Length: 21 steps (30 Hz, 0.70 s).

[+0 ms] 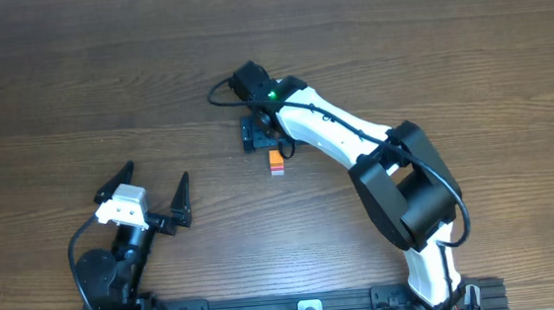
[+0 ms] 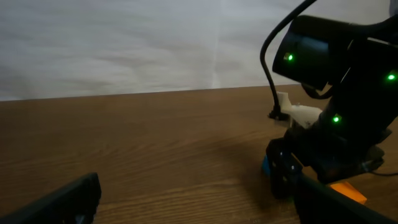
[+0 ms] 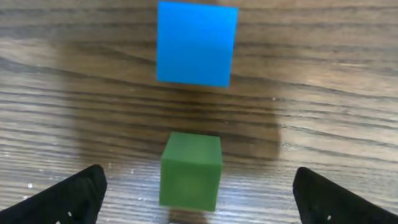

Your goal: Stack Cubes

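Hovering released over the green cube point(image 3: 190, 169), the right pincer point(image 3: 199, 190) could nudge the nearby blue cube point(image 3: 196, 43) if it descends off-centre

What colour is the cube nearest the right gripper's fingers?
Green. The small green cube shows best in the right wrist view.

My right hand point(image 3: 199, 186) is hovering over the green cube point(image 3: 191, 171), which is sitting on the brown wooden counter point(image 3: 323, 99) between my spread fingers point(image 3: 68, 199). The blue cube point(image 3: 196, 43) is lying just beyond, apart. The orange cube point(image 1: 275, 159) is resting nearby, toward my bases.
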### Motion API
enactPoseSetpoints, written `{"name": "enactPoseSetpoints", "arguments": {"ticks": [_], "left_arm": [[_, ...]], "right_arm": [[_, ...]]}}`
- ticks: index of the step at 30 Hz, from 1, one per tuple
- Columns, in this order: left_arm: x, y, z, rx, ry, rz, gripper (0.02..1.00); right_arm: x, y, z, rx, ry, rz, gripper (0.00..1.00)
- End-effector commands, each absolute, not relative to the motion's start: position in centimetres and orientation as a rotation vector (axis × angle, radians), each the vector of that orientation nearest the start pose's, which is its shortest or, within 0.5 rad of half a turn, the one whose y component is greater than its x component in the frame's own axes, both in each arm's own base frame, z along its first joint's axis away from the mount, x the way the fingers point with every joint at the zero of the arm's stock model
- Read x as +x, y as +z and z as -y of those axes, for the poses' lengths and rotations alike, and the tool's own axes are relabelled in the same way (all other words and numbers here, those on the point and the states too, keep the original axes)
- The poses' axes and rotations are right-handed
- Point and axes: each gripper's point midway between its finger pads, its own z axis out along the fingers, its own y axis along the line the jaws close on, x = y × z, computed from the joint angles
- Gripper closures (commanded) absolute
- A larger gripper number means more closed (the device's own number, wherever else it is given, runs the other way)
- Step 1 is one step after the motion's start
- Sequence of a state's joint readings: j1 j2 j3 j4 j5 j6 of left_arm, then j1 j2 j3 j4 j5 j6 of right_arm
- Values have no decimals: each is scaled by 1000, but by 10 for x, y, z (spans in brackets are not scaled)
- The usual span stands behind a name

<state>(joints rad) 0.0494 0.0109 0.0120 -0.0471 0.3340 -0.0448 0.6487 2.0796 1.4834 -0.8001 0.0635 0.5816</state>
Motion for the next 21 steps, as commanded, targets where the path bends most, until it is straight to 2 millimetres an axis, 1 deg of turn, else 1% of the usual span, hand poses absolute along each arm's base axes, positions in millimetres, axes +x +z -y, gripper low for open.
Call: {"name": "enactPoseSetpoints", "arguments": {"ticks": [1, 7, 11, 17, 21], "left_arm": [[239, 165, 45, 196, -258, -1606, 18], [239, 165, 45, 196, -258, -1606, 20], [239, 165, 45, 196, -258, -1606, 18], [239, 165, 45, 196, -258, -1606, 18], [239, 165, 45, 196, -258, -1606, 18]], "right_arm": [[354, 14, -250, -70, 59, -2946, 143], [356, 13, -248, -72, 34, -2936, 283], [355, 13, -248, -75, 33, -2936, 312], [355, 12, -249, -78, 35, -2937, 404], [353, 12, -252, -89, 36, -2937, 432]]}}
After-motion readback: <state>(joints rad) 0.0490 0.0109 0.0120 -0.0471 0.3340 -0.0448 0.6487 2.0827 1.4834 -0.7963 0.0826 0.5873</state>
